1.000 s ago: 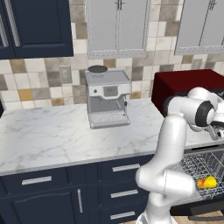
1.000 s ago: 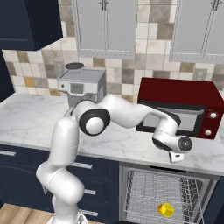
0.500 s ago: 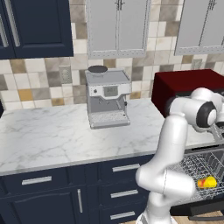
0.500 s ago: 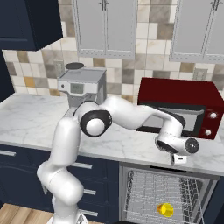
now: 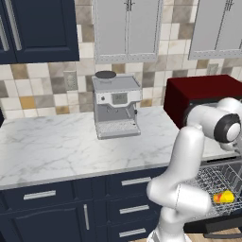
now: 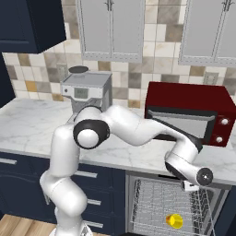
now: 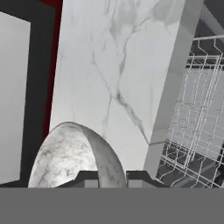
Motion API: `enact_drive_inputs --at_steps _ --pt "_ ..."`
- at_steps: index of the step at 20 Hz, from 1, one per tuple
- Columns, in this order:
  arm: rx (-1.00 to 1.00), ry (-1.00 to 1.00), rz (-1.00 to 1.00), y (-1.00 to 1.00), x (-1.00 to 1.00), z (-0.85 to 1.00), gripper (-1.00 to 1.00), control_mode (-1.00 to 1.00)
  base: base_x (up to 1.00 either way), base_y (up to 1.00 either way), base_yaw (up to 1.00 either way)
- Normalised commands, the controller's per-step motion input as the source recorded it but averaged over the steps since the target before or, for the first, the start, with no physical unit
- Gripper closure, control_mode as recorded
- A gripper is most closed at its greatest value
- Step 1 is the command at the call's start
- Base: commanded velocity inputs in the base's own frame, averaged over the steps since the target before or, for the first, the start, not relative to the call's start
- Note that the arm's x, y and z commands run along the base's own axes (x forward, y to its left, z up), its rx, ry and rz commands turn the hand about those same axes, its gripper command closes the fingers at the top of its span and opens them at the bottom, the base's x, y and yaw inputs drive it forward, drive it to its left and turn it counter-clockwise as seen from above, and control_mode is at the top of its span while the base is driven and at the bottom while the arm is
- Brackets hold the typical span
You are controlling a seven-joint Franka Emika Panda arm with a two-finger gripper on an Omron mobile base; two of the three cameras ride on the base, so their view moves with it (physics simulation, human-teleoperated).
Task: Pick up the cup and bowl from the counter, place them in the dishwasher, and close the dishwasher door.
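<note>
A grey marbled bowl (image 7: 65, 157) lies on the white marble counter (image 7: 113, 65) beside the dark red microwave (image 7: 54, 26). My gripper (image 7: 111, 175) is shut on the bowl's rim, one finger on each side of its wall. From the right base view the gripper (image 6: 191, 184) hangs at the counter's front edge, over the open dishwasher. A yellow cup (image 6: 174, 220) lies in the grey wire rack (image 6: 156, 203), which is pulled out. The dishwasher door (image 5: 212, 228) is down, under the rack.
The microwave (image 6: 184, 108) stands on the counter just behind my hand. A silver coffee machine (image 5: 116, 106) sits against the tiled wall to the left. Navy drawers (image 5: 132, 182) run below the counter, and wall cabinets hang above.
My hand has dropped a little and come toward the counter's front edge. The jaws have narrowed.
</note>
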Motion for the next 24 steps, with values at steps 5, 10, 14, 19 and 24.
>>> enact_drive_inputs --at_steps 5,10,14,19,24 --pt "-0.03 -0.06 0.00 0.03 -0.68 0.00 1.00 -1.00 0.00 0.00 0.00" --pt "-0.01 -0.04 0.00 0.00 -0.61 0.00 1.00 -1.00 0.00 0.00 0.00" --pt "0.00 0.00 0.00 0.01 -0.38 -0.14 1.00 -1.00 0.00 0.00 0.00" --pt "0.00 0.00 0.00 0.04 -0.07 -0.39 1.00 -1.00 0.00 0.00 0.00" --pt "0.01 0.00 0.00 0.11 -0.04 -0.55 1.00 -1.00 0.00 0.00 0.00"
